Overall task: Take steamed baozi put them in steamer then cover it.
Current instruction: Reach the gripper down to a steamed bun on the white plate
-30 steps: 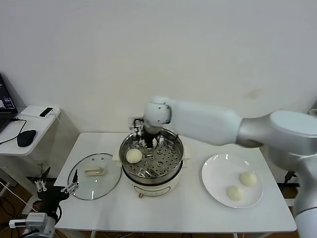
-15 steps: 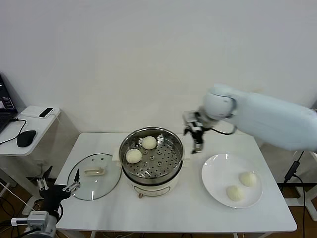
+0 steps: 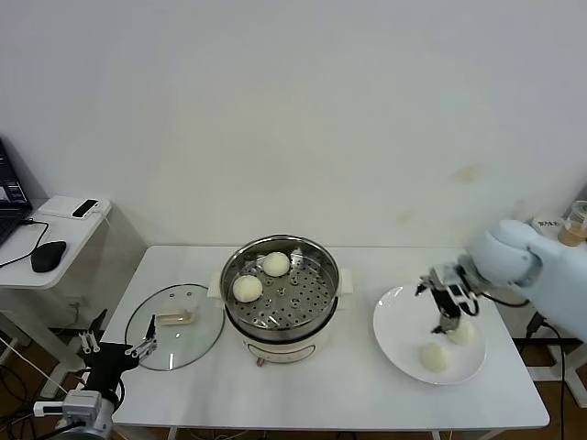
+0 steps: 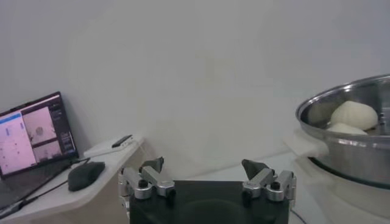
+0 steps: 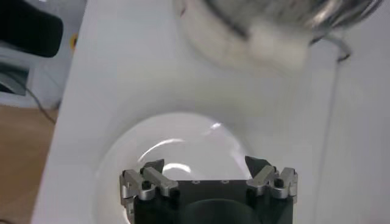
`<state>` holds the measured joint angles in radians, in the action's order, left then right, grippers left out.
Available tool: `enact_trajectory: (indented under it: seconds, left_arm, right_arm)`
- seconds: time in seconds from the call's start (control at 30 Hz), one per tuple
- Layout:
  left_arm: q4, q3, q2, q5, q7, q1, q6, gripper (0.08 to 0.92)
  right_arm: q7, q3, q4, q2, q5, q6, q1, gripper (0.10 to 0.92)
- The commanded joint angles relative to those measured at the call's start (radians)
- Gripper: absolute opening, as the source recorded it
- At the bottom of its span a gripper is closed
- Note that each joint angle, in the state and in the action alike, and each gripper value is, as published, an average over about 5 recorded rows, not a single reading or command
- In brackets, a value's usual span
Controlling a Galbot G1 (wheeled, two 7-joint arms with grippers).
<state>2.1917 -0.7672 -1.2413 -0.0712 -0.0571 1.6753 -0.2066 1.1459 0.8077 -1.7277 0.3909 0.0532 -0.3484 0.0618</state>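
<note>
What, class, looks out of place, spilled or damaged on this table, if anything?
Nothing stands out. Two baozi sit inside the upright steamer, two more lie on the white plate, and the cover lies flat beside the steamer. The open right gripper hovers over the plate.

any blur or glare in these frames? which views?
Right wrist view: steamer smeared by motion blur, bright glare streak on the white plate. Left wrist view: sharp, with reflections on the steamer wall. Head view: evenly lit, soft shadows under the steamer; right tool slightly soft over the plate.
</note>
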Motion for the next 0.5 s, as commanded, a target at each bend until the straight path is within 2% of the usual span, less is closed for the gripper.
enact_trajectory:
  seconds: [0.03,0.5]
  left_arm:
    - [-0.004,0.007,-0.003,0.007,0.001,0.002,0.0,0.823]
    - [0.014,-0.003,-0.017,0.022,0.001,0.014,-0.007,0.823]
  right_arm:
    - [0.001,-0.371,-0.026,-0.132,0.146,0.048,-0.489,0.823]
    - [-0.027,-0.375,0.077,0.012,0.219,0.05,-0.548,0.823]
